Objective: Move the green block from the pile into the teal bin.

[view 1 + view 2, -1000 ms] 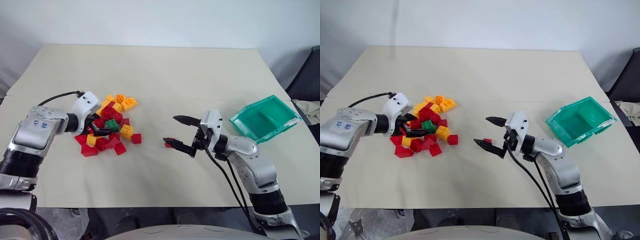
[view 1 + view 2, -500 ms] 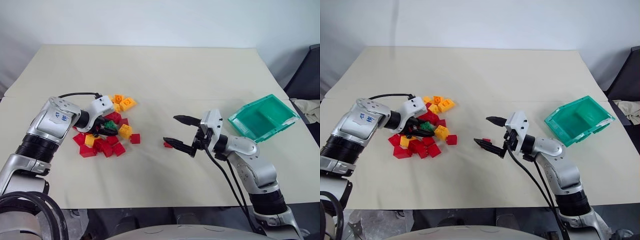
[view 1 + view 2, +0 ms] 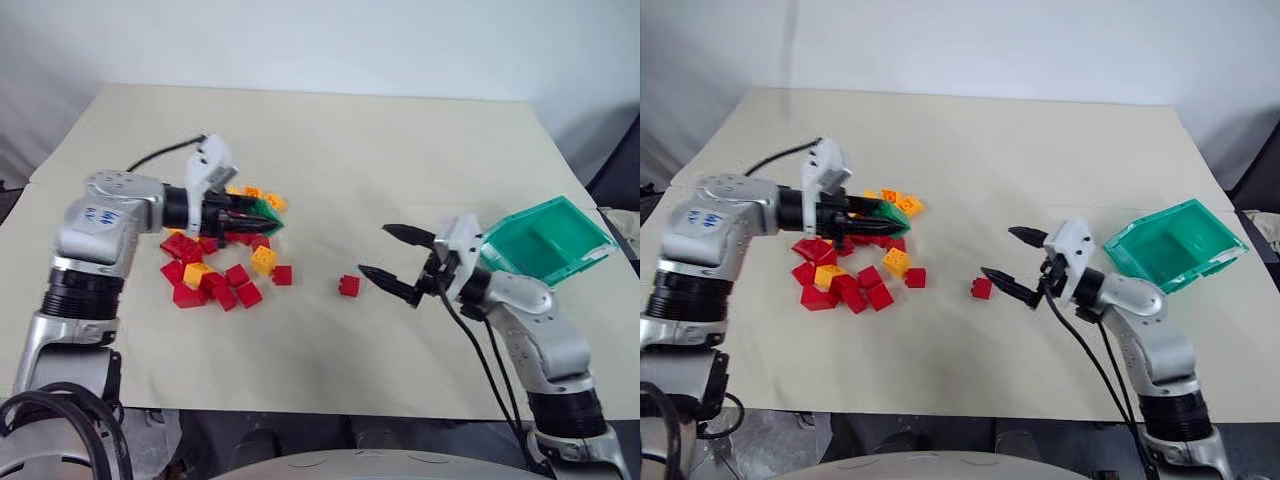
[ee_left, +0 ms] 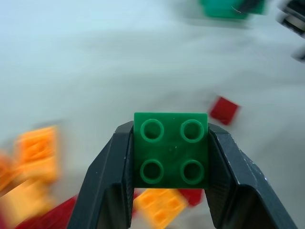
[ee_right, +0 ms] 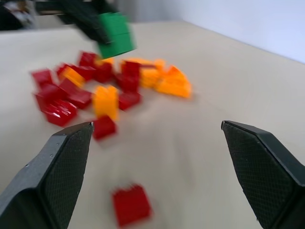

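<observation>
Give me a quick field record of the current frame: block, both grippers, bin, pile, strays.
green block: clamped between the left gripper's fingers, studs toward the wrist camera, lifted above the pile
left gripper: shut on the green block, pointing toward the table's middle
right gripper: open, holds nothing, between the lone brick and the bin
teal bin: on the table's right side, tilted, nothing visible inside
pile: red and orange-yellow bricks, below the left gripper
lone red brick: on the table apart from the pile, near the right gripper's lower finger
table: beige surface
</observation>
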